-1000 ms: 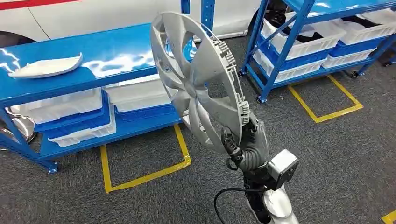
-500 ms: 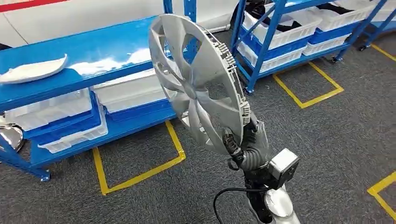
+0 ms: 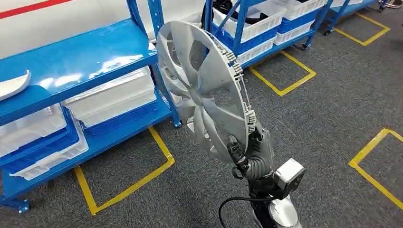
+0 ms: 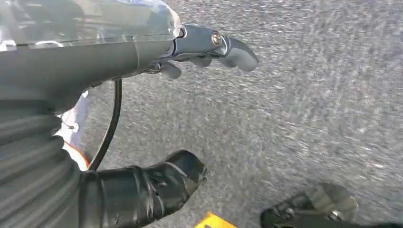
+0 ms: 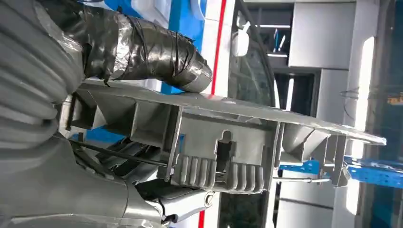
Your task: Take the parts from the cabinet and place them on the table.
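While the right hand (image 3: 249, 149) grips the lower rim of the hubcap (image 3: 204, 90), the silver disc stands nearly upright above the carpet (image 3: 332, 109), its spoked face turned toward the blue rack (image 3: 76, 61). In the right wrist view the taped thumb (image 5: 147, 47) presses on one side of the hubcap's rim (image 5: 228, 142) and the grey palm sits on the other, so the part is clamped between them. Behind the hubcap, the rack holds white bins (image 3: 111, 97) on its lower shelf, and a white curved part (image 3: 12, 85) lies at the left end of its top shelf. A second blue rack (image 3: 256, 23) with more bins stands beyond the hubcap. Yellow tape (image 3: 123, 187) marks squares on the carpet below the rack. The left hand (image 4: 157, 118) hangs over the carpet with its fingers apart, holding nothing.
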Motion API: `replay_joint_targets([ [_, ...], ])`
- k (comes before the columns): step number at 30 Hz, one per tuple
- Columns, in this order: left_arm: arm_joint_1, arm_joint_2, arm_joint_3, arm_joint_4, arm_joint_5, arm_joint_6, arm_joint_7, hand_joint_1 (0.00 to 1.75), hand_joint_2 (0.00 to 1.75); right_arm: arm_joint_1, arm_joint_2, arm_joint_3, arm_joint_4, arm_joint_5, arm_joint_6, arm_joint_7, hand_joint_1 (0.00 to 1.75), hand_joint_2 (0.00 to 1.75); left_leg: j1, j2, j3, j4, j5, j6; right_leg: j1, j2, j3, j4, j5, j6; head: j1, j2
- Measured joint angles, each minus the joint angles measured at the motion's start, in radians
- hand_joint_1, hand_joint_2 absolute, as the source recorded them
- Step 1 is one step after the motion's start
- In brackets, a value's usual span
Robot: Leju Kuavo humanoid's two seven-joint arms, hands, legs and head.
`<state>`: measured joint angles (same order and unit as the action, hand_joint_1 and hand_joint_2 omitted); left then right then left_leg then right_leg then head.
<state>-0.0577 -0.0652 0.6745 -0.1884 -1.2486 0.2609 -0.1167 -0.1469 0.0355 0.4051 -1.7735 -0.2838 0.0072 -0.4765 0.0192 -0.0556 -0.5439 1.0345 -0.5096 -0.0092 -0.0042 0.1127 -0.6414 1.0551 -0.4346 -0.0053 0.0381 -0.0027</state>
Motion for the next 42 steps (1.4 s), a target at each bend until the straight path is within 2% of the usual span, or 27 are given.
replay_joint_targets([
  [1, 0.0, 0.001, 0.0, 0.0, 0.0, 0.0, 0.002, 0.0, 1.75, 0.005, -0.002, 0.0, -0.001, 0.0, -0.002, -0.001, 1.75, 1.75, 0.001, 0.012, 0.0, -0.005, 0.006, 0.007, 0.002, 0.013, -0.004, -0.001, 0.006, 0.008, 0.0, 0.0],
  [2, 0.001, 0.002, 0.0, 0.0, -0.002, -0.002, 0.007, 0.0, 1.75, 0.012, -0.004, -0.003, -0.003, 0.003, -0.004, -0.002, 1.75, 1.75, 0.009, 0.029, 0.0, -0.015, 0.015, 0.019, 0.001, -0.003, -0.008, 0.005, -0.001, 0.009, 0.0, 0.0],
  [3, 0.002, 0.004, 0.001, 0.0, -0.003, -0.002, 0.013, 0.0, 1.75, 0.017, -0.006, -0.005, -0.007, 0.006, -0.005, -0.005, 1.75, 1.75, 0.007, 0.04, -0.001, -0.019, 0.02, 0.027, 0.005, -0.056, -0.02, 0.034, -0.031, 0.012, 0.004, 0.0],
  [5, 0.005, 0.006, 0.001, 0.0, -0.007, -0.002, 0.021, 0.0, 1.75, 0.023, -0.006, -0.006, -0.008, 0.014, -0.012, -0.009, 1.75, 1.75, 0.002, 0.063, -0.006, -0.018, 0.021, 0.03, 0.0, -0.096, -0.074, 0.166, -0.111, 0.018, 0.005, 0.0],
  [7, 0.008, 0.009, 0.001, 0.0, -0.01, -0.003, 0.022, 0.0, 1.75, 0.04, -0.006, -0.006, -0.008, 0.026, -0.022, -0.018, 1.75, 1.75, 0.002, 0.089, -0.009, -0.017, 0.021, 0.03, -0.005, -0.104, -0.121, 0.288, -0.156, 0.023, 0.005, 0.0],
  [8, 0.009, 0.01, 0.001, 0.0, -0.008, -0.004, 0.023, 0.0, 1.75, 0.05, -0.007, -0.007, -0.011, 0.033, -0.027, -0.02, 1.75, 1.75, 0.002, 0.102, -0.009, -0.016, 0.021, 0.03, -0.009, -0.106, -0.115, 0.285, -0.144, 0.026, 0.005, 0.0],
  [10, 0.007, 0.01, 0.004, 0.0, 0.004, -0.004, 0.024, 0.0, 1.75, 0.066, -0.008, -0.008, -0.02, 0.047, -0.043, -0.022, 1.75, 1.75, 0.002, 0.125, -0.009, -0.015, 0.02, 0.028, -0.014, -0.121, -0.035, 0.155, -0.074, 0.028, 0.005, 0.0],
  [11, 0.006, 0.01, 0.007, 0.0, 0.008, -0.004, 0.026, 0.0, 1.75, 0.073, -0.008, -0.01, -0.029, 0.055, -0.051, -0.023, 1.75, 1.75, 0.002, 0.133, -0.008, -0.014, 0.018, 0.024, -0.015, -0.141, 0.018, 0.062, -0.039, 0.027, 0.005, 0.0],
  [12, 0.006, 0.013, 0.01, 0.0, 0.01, -0.005, 0.029, 0.0, 1.75, 0.077, -0.008, -0.011, -0.037, 0.062, -0.057, -0.027, 1.75, 1.75, 0.0, 0.141, -0.007, -0.013, 0.017, 0.017, -0.006, -0.195, 0.045, 0.006, -0.057, 0.027, 0.005, 0.0],
  [17, -0.001, 0.014, 0.022, 0.0, 0.014, -0.013, 0.04, 0.0, 1.75, 0.103, -0.008, -0.014, -0.078, 0.089, -0.08, -0.034, 1.75, 1.75, -0.003, 0.18, -0.003, -0.013, 0.009, -0.014, 0.001, -0.141, 0.037, -0.004, -0.04, -0.007, 0.003, 0.0],
  [19, -0.003, 0.015, 0.026, 0.0, 0.016, -0.013, 0.037, 0.0, 1.75, 0.117, -0.008, -0.015, -0.098, 0.101, -0.091, -0.035, 1.75, 1.75, 0.002, 0.095, -0.032, 0.063, -0.052, -0.015, 0.0, -0.125, 0.034, -0.007, -0.035, -0.021, 0.003, 0.0],
  [21, -0.001, 0.014, 0.027, 0.0, 0.018, -0.013, 0.036, 0.0, 1.75, 0.123, -0.007, -0.015, -0.111, 0.107, -0.093, -0.036, 1.75, 1.75, 0.001, 0.068, -0.104, 0.224, -0.128, -0.014, 0.005, -0.101, 0.031, -0.006, -0.032, -0.029, 0.003, 0.0],
  [22, 0.001, 0.014, 0.027, 0.0, 0.018, -0.013, 0.036, 0.0, 1.75, 0.127, -0.007, -0.015, -0.114, 0.107, -0.094, -0.036, 1.75, 1.75, 0.001, 0.064, -0.134, 0.288, -0.144, -0.012, 0.01, -0.086, 0.03, -0.005, -0.031, -0.032, 0.004, 0.0],
  [23, 0.002, 0.015, 0.029, 0.0, 0.018, -0.013, 0.036, 0.0, 1.75, 0.131, -0.007, -0.015, -0.117, 0.107, -0.094, -0.036, 1.75, 1.75, 0.0, 0.063, -0.142, 0.303, -0.135, -0.008, 0.013, -0.072, 0.029, -0.004, -0.03, -0.033, 0.004, 0.0],
  [25, 0.001, 0.015, 0.031, 0.0, 0.018, -0.013, 0.032, 0.0, 1.75, 0.14, -0.007, -0.015, -0.122, 0.11, -0.097, -0.036, 1.75, 1.75, -0.006, 0.057, -0.095, 0.195, -0.055, 0.006, 0.018, -0.042, 0.03, -0.001, -0.03, -0.033, 0.003, 0.0],
  [26, -0.002, 0.016, 0.031, 0.0, 0.017, -0.013, 0.025, 0.0, 1.75, 0.142, -0.007, -0.015, -0.128, 0.115, -0.099, -0.036, 1.75, 1.75, -0.01, 0.039, -0.052, 0.102, -0.007, 0.015, 0.018, -0.03, 0.03, 0.001, -0.03, -0.033, 0.004, 0.0],
  [27, -0.003, 0.019, 0.031, 0.0, 0.013, -0.011, 0.018, 0.0, 1.75, 0.143, -0.007, -0.015, -0.133, 0.119, -0.102, -0.036, 1.75, 1.75, -0.013, -0.008, -0.022, 0.026, 0.013, 0.025, 0.015, -0.021, 0.029, 0.002, -0.029, -0.032, 0.004, 0.0],
  [28, -0.006, 0.02, 0.031, 0.0, 0.01, -0.011, 0.009, 0.0, 1.75, 0.142, -0.007, -0.015, -0.138, 0.122, -0.105, -0.036, 1.75, 1.75, -0.01, -0.027, -0.01, 0.005, 0.005, 0.025, 0.02, -0.011, 0.024, 0.005, -0.027, -0.028, 0.005, 0.0],
  [31, -0.028, 0.019, 0.031, 0.0, 0.006, -0.012, 0.0, 0.0, 1.75, 0.142, -0.007, -0.017, -0.152, 0.122, -0.106, -0.032, 1.75, 1.75, -0.017, -0.002, -0.004, -0.007, 0.009, 0.025, 0.006, 0.019, 0.013, 0.0, -0.014, -0.009, 0.003, 0.0],
  [32, -0.036, 0.018, 0.031, 0.0, 0.003, -0.013, 0.0, 0.0, 1.75, 0.142, -0.007, -0.019, -0.156, 0.122, -0.106, -0.031, 1.75, 1.75, -0.008, 0.01, 0.001, -0.024, 0.02, 0.03, 0.015, 0.023, 0.01, -0.002, -0.013, -0.003, 0.004, 0.0],
  [34, -0.046, 0.017, 0.031, 0.0, 0.003, -0.014, -0.005, 0.0, 1.75, 0.138, -0.008, -0.024, -0.161, 0.122, -0.104, -0.029, 1.75, 1.75, -0.006, 0.037, 0.004, -0.04, 0.031, 0.041, 0.013, -0.069, -0.01, 0.046, -0.058, 0.005, 0.008, 0.0],
  [35, -0.047, 0.017, 0.031, 0.0, 0.005, -0.014, -0.012, 0.0, 1.75, 0.133, -0.007, -0.024, -0.161, 0.122, -0.103, -0.028, 1.75, 1.75, -0.006, 0.05, 0.002, -0.04, 0.031, 0.041, 0.008, -0.088, -0.04, 0.11, -0.096, 0.012, 0.007, 0.0],
  [37, -0.054, 0.018, 0.031, 0.0, 0.01, -0.015, -0.029, 0.0, 1.75, 0.13, -0.008, -0.024, -0.161, 0.122, -0.098, -0.026, 1.75, 1.75, -0.006, 0.081, 0.0, -0.039, 0.03, 0.04, -0.004, -0.102, -0.105, 0.253, -0.154, 0.025, 0.007, 0.0],
  [38, -0.061, 0.018, 0.031, 0.0, 0.01, -0.016, -0.033, 0.0, 1.75, 0.129, -0.008, -0.024, -0.16, 0.121, -0.093, -0.023, 1.75, 1.75, -0.004, 0.095, 0.0, -0.039, 0.029, 0.038, -0.011, -0.106, -0.115, 0.277, -0.151, 0.032, 0.007, 0.0],
  [39, -0.065, 0.017, 0.031, 0.0, 0.01, -0.018, -0.033, 0.0, 1.75, 0.127, -0.008, -0.024, -0.159, 0.119, -0.088, -0.018, 1.75, 1.75, -0.002, 0.107, 0.0, -0.038, 0.027, 0.036, -0.018, -0.11, -0.102, 0.254, -0.128, 0.039, 0.008, 0.0],
  [41, -0.072, 0.013, 0.031, 0.0, 0.01, -0.018, -0.02, 0.0, 1.75, 0.115, -0.008, -0.024, -0.156, 0.116, -0.085, -0.011, 1.75, 1.75, 0.005, 0.129, 0.001, -0.032, 0.02, 0.025, -0.026, -0.129, -0.019, 0.103, -0.049, 0.049, 0.008, 0.0],
  [42, -0.075, 0.013, 0.032, 0.0, 0.013, -0.017, -0.01, 0.0, 1.75, 0.107, -0.008, -0.024, -0.153, 0.116, -0.083, -0.01, 1.75, 1.75, 0.007, 0.139, 0.002, -0.025, 0.015, 0.016, -0.027, -0.16, 0.028, 0.018, -0.022, 0.053, 0.008, 0.0],
])
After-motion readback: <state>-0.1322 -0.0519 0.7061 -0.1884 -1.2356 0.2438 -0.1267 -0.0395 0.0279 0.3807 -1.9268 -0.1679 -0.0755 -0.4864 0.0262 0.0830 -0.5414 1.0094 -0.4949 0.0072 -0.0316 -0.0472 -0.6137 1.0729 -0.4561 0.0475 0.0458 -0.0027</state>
